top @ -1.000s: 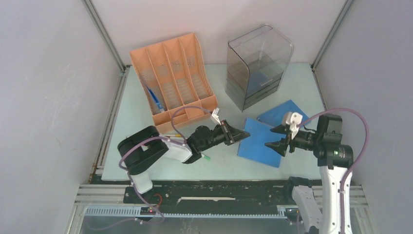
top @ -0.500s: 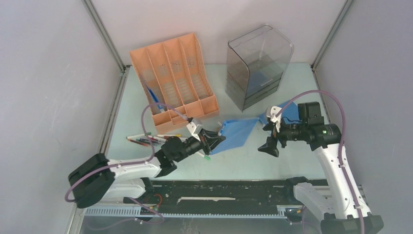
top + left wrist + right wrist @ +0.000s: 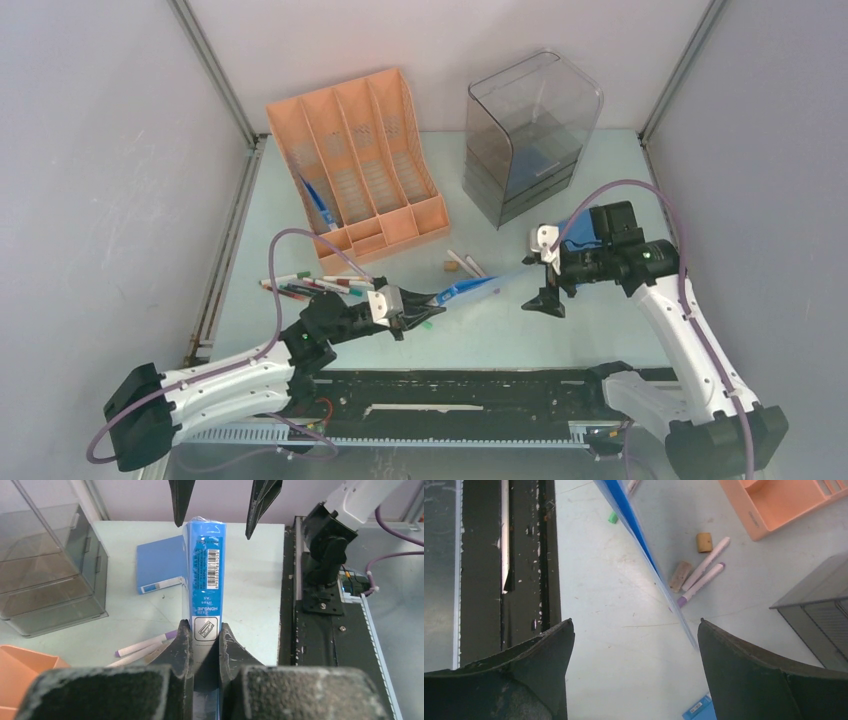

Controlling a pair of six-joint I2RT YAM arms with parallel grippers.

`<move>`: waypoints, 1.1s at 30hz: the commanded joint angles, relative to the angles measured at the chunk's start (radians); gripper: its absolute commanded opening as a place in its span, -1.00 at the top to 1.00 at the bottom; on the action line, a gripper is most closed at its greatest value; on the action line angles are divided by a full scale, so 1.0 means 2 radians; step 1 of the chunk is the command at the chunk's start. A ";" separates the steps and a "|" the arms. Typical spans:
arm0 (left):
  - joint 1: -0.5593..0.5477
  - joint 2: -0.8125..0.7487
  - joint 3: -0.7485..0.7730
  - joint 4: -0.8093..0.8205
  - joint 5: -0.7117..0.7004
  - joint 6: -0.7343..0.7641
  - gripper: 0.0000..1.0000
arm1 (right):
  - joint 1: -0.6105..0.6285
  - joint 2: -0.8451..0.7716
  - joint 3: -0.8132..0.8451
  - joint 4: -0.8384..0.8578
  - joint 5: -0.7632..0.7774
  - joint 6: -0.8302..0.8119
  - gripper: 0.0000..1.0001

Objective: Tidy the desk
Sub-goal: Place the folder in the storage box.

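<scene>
Desk, pale mint, fills the middle of the top view. At lower centre the left claw is clenched on a blue folder, held edgewise. The right claw, centre right, is spread wide at the folder's far end, grasping nothing. Pens lie at left. A peach organizer and a clear drawer unit stand along the top.

The right gripper has its fingers spread wide above the desk, with nothing between them. A blue folder slants edge-on across the view. To its right lie two corks, two markers, an orange organiser and a grey drawer unit. To its left are a green cap, just beside it, and a black rail.
</scene>
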 commanded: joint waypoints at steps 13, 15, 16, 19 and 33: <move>0.002 0.005 0.022 0.014 0.088 0.011 1.00 | 0.083 0.007 -0.066 0.052 0.052 -0.031 -0.38; 0.002 0.009 0.020 0.022 0.090 0.008 1.00 | 0.091 0.013 -0.066 0.052 0.062 -0.030 -0.17; 0.002 0.009 0.018 0.027 0.093 0.004 1.00 | 0.095 0.015 -0.066 0.051 0.066 -0.031 -0.01; 0.003 0.008 0.013 0.039 0.094 -0.004 1.00 | 0.100 0.018 -0.066 0.047 0.073 -0.035 0.57; 0.019 -0.051 0.043 -0.103 0.011 -0.044 -1.00 | 0.103 0.030 -0.011 -0.062 0.082 -0.089 1.00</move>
